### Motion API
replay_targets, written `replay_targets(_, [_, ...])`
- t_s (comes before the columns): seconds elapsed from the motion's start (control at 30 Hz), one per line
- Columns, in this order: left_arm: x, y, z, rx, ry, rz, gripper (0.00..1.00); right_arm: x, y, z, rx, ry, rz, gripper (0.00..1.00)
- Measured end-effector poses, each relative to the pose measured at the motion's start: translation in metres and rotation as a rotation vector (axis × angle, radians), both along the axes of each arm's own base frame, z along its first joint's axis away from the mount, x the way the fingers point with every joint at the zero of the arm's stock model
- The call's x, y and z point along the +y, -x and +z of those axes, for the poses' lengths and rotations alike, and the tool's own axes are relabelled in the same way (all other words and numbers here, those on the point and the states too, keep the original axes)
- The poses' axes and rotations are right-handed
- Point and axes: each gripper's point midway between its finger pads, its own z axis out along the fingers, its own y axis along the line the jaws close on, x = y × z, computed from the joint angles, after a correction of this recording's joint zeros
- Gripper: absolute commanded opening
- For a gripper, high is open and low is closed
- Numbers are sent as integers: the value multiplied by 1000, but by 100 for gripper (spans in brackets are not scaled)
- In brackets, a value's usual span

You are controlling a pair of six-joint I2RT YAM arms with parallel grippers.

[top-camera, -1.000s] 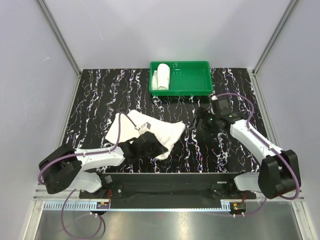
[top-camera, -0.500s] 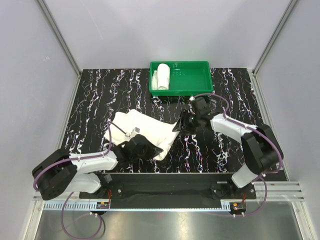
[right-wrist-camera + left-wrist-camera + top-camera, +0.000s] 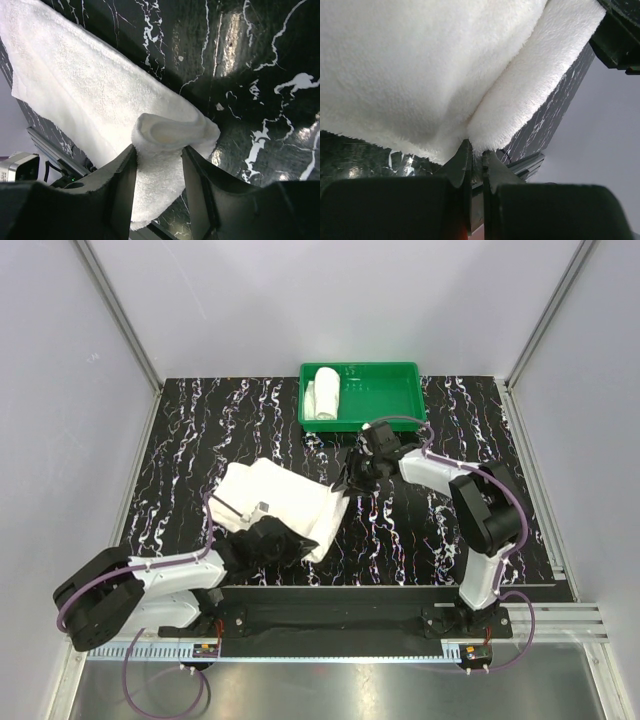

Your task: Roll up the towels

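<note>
Both grippers grip the larger towel [image 3: 280,502]; the smaller towel [image 3: 326,392] sits rolled in the green tray [image 3: 385,405].
The larger towel lies loose, left of centre on the table [image 3: 190,440], its long axis running left to right. The right gripper [image 3: 157,150] clamps the bunched right-hand corner and the left gripper [image 3: 476,152] pinches the near edge tight. The tray is well behind, with the roll at its left end.

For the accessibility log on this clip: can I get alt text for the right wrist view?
The right claw pinches a bunched corner of a white towel. The rest of the towel spreads away to the upper left over a black marbled table.
</note>
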Motion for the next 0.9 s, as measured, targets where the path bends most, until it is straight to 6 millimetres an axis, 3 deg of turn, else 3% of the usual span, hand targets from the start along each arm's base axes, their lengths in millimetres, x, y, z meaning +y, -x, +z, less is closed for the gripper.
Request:
replay_targets(0.2, [9, 6, -10, 17, 10, 19, 3, 15, 0, -13, 31, -5, 36, 47])
replay_targets(0.27, [10, 6, -11, 20, 7, 22, 13, 19, 0, -17, 36, -8, 45, 47])
replay_targets(0.3, [10, 6, -12, 17, 2, 19, 26, 22, -1, -18, 35, -14, 49, 47])
replay_targets(0.4, [15, 7, -17, 15, -43, 4, 43, 26, -4, -19, 32, -29, 59, 47])
replay_targets(0.63, [33, 0, -4, -36, -281, -63, 46, 29, -9, -20, 23, -33, 60, 47])
replay_targets(0.77, [48, -6, 25, -141, -473, -95, 47, 29, -10, -19, 18, -29, 60, 47])
replay_targets(0.9, [43, -17, 80, -319, -604, -140, 47, 30, -9, -20, 14, -24, 63, 47])
